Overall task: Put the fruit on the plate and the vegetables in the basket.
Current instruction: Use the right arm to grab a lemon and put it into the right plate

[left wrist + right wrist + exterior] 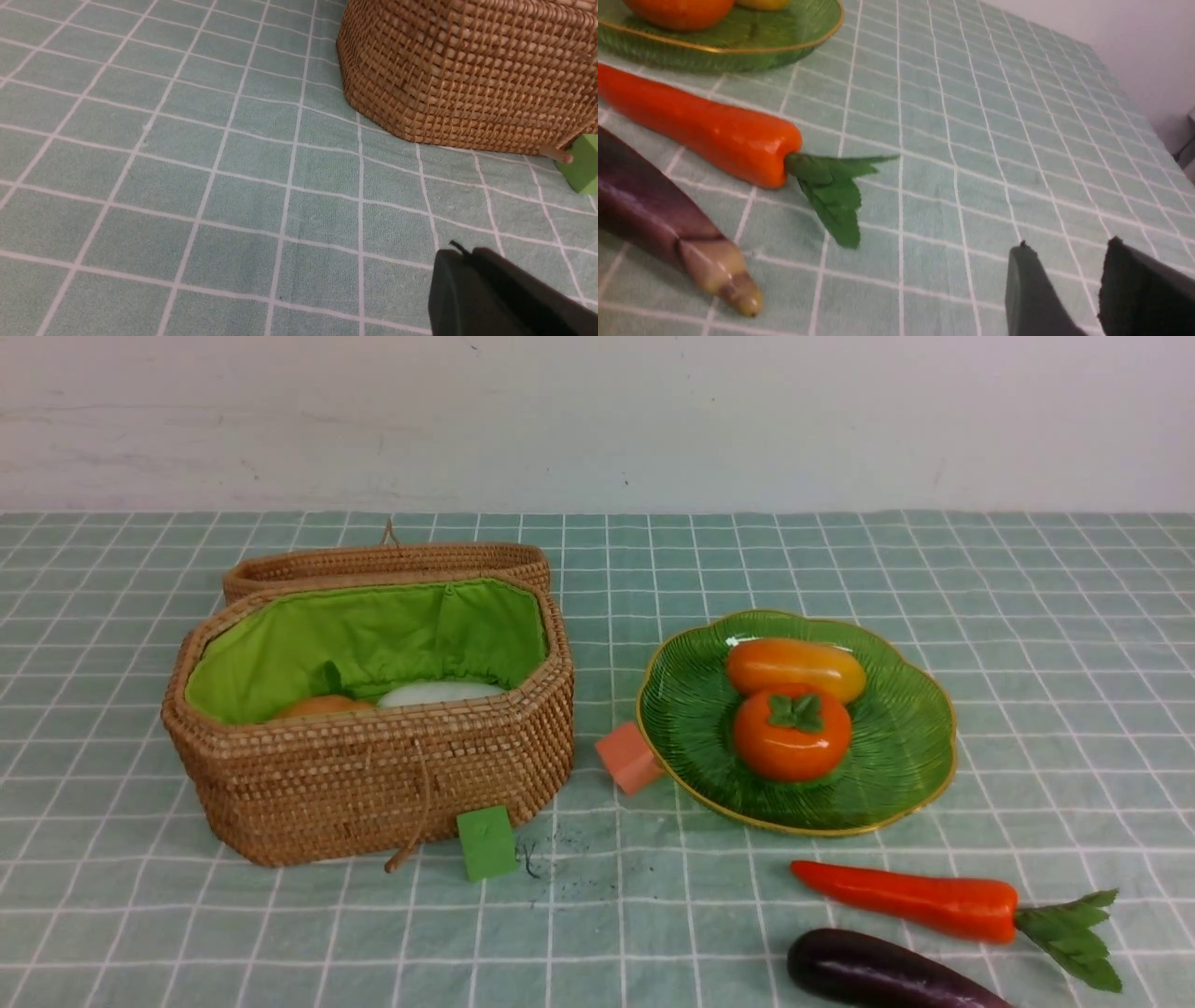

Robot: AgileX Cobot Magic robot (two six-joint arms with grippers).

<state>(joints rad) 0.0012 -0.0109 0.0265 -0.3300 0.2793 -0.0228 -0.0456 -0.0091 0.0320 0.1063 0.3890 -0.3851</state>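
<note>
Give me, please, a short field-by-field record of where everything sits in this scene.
basket: lid open; holds a pale item and an orange-brown item, both partly hidden
plate: mango and persimmon
on tablecloth: carrot, eggplant, front right
cubes: green cube before the basket; salmon cube at the plate's left rim
left gripper: shut, empty
right gripper: open, empty

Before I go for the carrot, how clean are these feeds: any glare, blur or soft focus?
Front view: even light, sharp, small white glare on the mango and plate. Right wrist view: carrot fairly clear, eggplant near the lens soft, right gripper dark and blurred. Left wrist view: basket weave sharp, left gripper a dark soft shape.
</note>
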